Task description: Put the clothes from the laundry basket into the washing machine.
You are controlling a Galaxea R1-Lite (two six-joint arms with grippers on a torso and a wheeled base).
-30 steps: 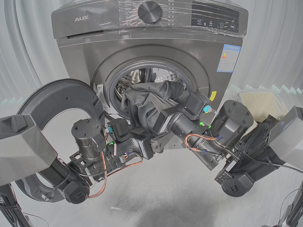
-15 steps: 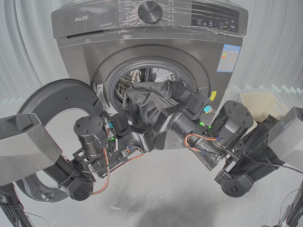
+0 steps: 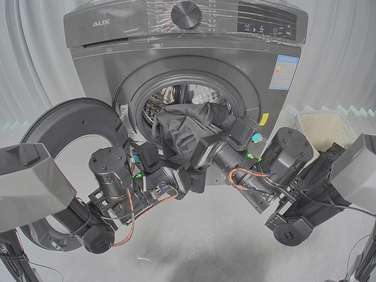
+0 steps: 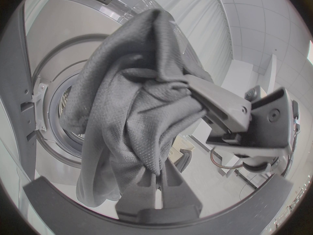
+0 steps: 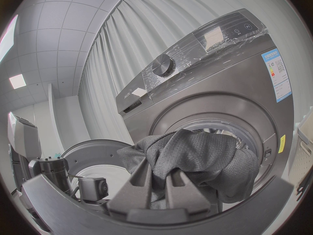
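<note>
— Ahead of our right fingers (image 5: 135,186) and left fingers (image 4: 138,193) we face the grey washing machine (image 3: 184,59). Its round mouth is open, and the steel drum (image 3: 166,94) shines behind it.

— And out to the side of our left fingers?

— Its door (image 3: 74,118), swung wide open. Out past our right fingers, well apart from them, the cream laundry basket (image 3: 325,128) stands beside the machine.

— Where is the clothing?

— We hold one dark grey mesh garment (image 3: 184,124) between us, bunched right at the mouth of the drum. Its upper folds sit before the opening and a tail hangs down below our fingers. We cannot tell whether any of it is past the rim.

— How do our fingers stand?

— Our left gripper (image 4: 158,180) has its fingers drawn narrow, pinching a lower fold, with the cloth heaped above them. Our right gripper (image 5: 159,172) is likewise clamped on the fabric, which spills over its fingertips toward the drum. The right fingers grip close above and beside the left ones, with the same bundle of cloth between them.
</note>
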